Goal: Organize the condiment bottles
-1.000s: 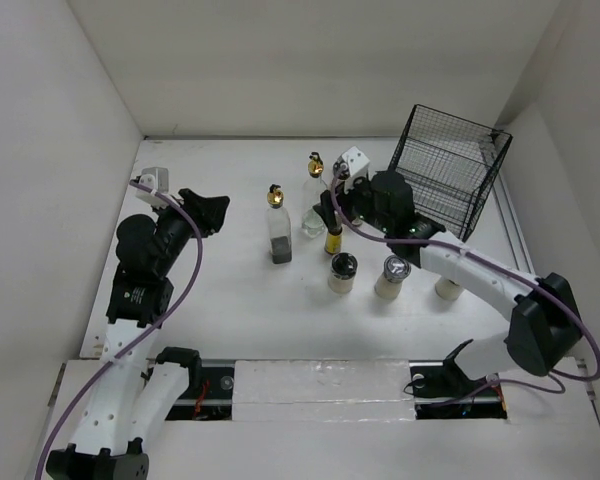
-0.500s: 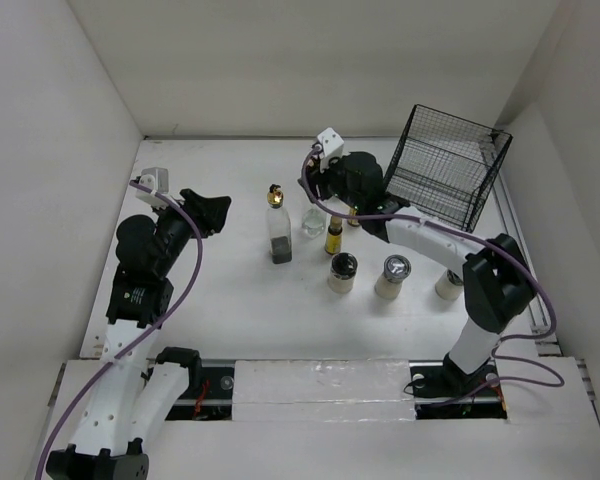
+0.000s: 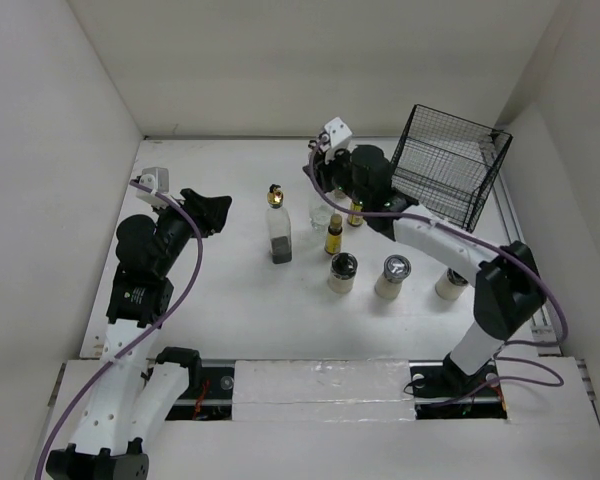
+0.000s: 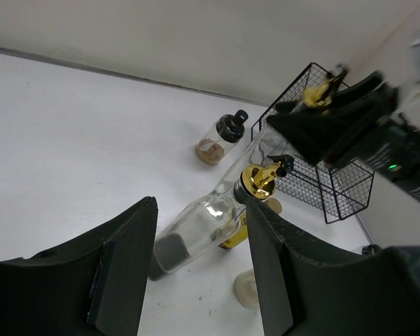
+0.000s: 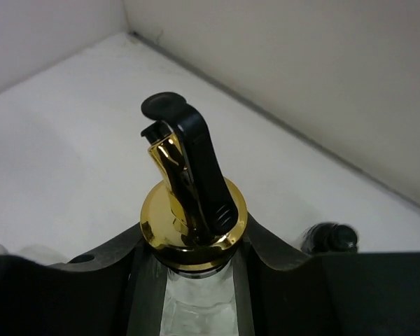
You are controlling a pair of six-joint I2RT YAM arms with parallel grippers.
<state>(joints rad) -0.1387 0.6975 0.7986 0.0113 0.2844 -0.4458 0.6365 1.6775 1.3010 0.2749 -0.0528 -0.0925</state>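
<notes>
Right wrist view: the right gripper [image 5: 194, 246] has its fingers closed against both sides of the neck of a tall clear glass bottle with a gold pourer [image 5: 192, 210], just under the gold collar. That bottle is lifted just off the white table [image 3: 240, 300] near its far edge, near the black wire basket [image 3: 450, 160] in the far right corner. The left gripper [image 3: 222, 210] hovers by the left edge, jaws partly apart, holding nothing. A second tall glass bottle [image 3: 280, 238], small amber bottles [image 3: 333, 238] and squat pale jars [image 3: 391, 276] stand mid-table.
</notes>
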